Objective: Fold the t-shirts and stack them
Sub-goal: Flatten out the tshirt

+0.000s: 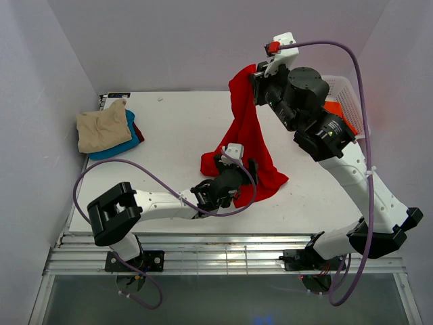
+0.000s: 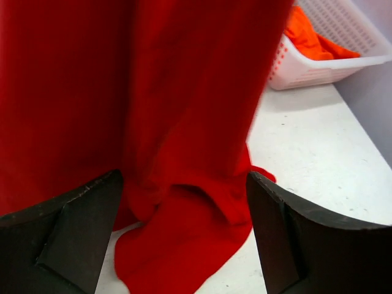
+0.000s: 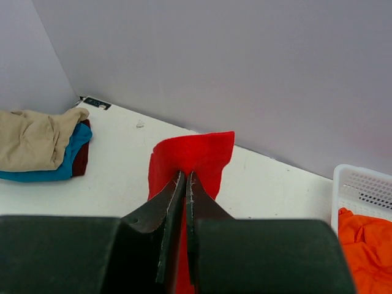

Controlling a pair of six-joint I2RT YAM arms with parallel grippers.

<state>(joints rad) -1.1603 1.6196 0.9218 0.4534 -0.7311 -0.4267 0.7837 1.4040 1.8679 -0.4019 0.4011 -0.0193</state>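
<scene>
The right end effector (image 1: 258, 72) is raised high above the far half of the tabletop (image 1: 176, 128), its jaws pinched tight on the top edge of the bright red t-shirt (image 1: 247, 128). In the right wrist view the two fingers meet on a small flap of red cloth that stands up above the fingertips (image 3: 185, 176). From that grip the shirt hangs down in a long drape, and its lower end lies bunched on the tabletop near the middle. The left end effector (image 1: 243, 176) sits low at that lower end, its jaws spread wide. In the left wrist view the hanging red cloth (image 2: 184, 92) fills the space between and beyond the two dark fingers (image 2: 73, 226), which are not clamped on it. At the far left of the tabletop lies a stack of folded shirts: a tan t-shirt (image 1: 101, 127) on top, a teal blue t-shirt (image 1: 125, 145) under it, and a dark red t-shirt (image 1: 138, 131) showing at the edge. At the far right stands a white lattice basket (image 1: 348, 95) with an orange t-shirt (image 1: 338, 110) inside it.
</scene>
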